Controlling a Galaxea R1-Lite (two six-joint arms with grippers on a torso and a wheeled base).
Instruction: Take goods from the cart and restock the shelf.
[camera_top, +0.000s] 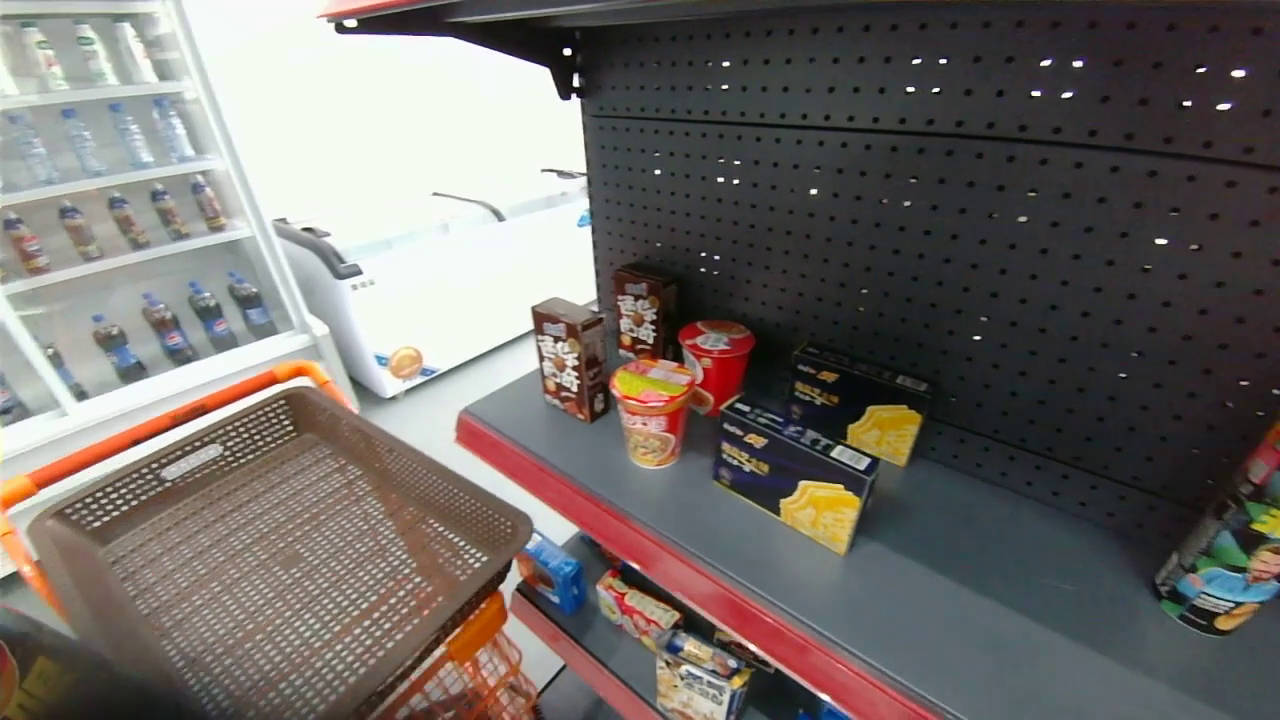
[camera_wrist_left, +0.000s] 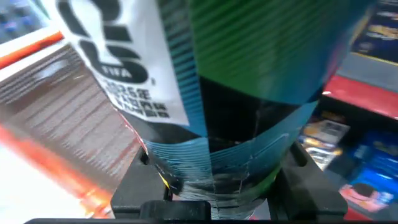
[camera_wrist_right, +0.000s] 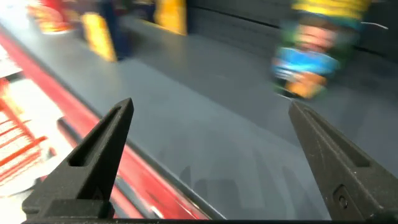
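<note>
- Cans: 2. Held can (camera_wrist_left: 249, 74) is clamped in L gripper (camera_wrist_left: 217, 190). Standing can (camera_top: 1225, 560) is on shelf (camera_top: 960, 590).
- Other stock on the same shelf board: 2 brown cartons (camera_top: 572, 358), 2 cup noodles (camera_top: 652, 412), 2 dark-blue boxes (camera_top: 795, 485). Each pair sits one behind the other.
- 1 brown basket (camera_top: 280, 540) on the orange cart (camera_top: 150, 430).
- L arm: black fingers (camera_wrist_left: 134, 186) press on either side of held can, near one end. Rest of the can body runs up past the wrist cam. Basket is off one side of L gripper, shelf's red front edge off the other.
- Held can axis: long axis lies crosswise to the fingers' squeeze line. Can't tell which end is the lid.
- R arm: R gripper (camera_wrist_right: 209, 106) is spread wide w/ nothing between the fingers. It hovers over the shelf board, just inside the red edge.
- Standing can is ahead of R gripper, well apart from it. It is upright, long axis vertical, printed figure facing out.
- Dark-blue boxes are farther ahead of R gripper than the standing can, to robot's left of that can. They rest on a long edge, long axis level.
- Cartons and cups stand upright, beyond the boxes from R gripper.
</note>
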